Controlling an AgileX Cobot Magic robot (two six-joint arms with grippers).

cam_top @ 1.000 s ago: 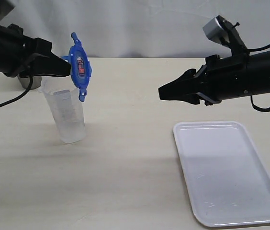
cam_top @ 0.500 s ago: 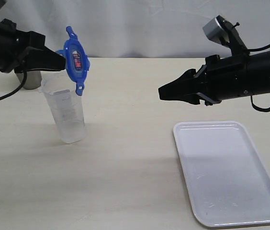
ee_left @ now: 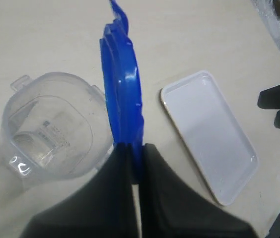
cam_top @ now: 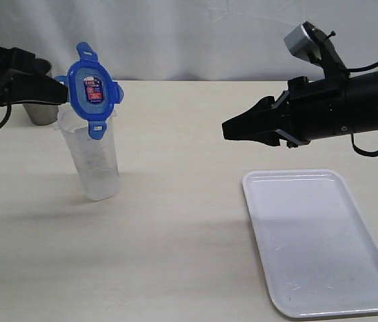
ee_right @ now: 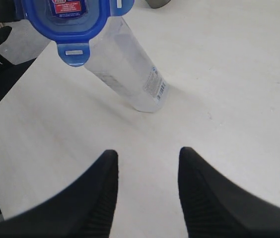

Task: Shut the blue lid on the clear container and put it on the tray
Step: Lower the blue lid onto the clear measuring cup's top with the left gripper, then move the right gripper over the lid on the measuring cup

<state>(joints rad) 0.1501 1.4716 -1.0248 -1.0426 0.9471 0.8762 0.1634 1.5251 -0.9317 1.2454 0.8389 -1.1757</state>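
Note:
The blue lid (cam_top: 92, 90) stands on edge with its sticker face turned toward the exterior camera. It hangs just over the rim of the clear container (cam_top: 96, 161). My left gripper (cam_top: 63, 96) is shut on the lid's edge from the left. In the left wrist view the lid (ee_left: 122, 94) is pinched between the jaws of that gripper (ee_left: 136, 147), beside the container's open mouth (ee_left: 50, 131). My right gripper (cam_top: 226, 129) hovers open and empty over the table's middle, above the white tray's (cam_top: 316, 241) far left corner. From it I see the lid (ee_right: 65, 20) and the container (ee_right: 130, 69).
A grey metal cup (cam_top: 39, 113) stands behind the container at the far left, partly hidden by my left arm. The tray (ee_left: 207, 131) lies at the front right. A white cloth backdrop hangs behind the table.
My left arm has drawn back to the left. The lid has swung round from edge-on to face the camera and now sits over the container's rim. The right arm is still.

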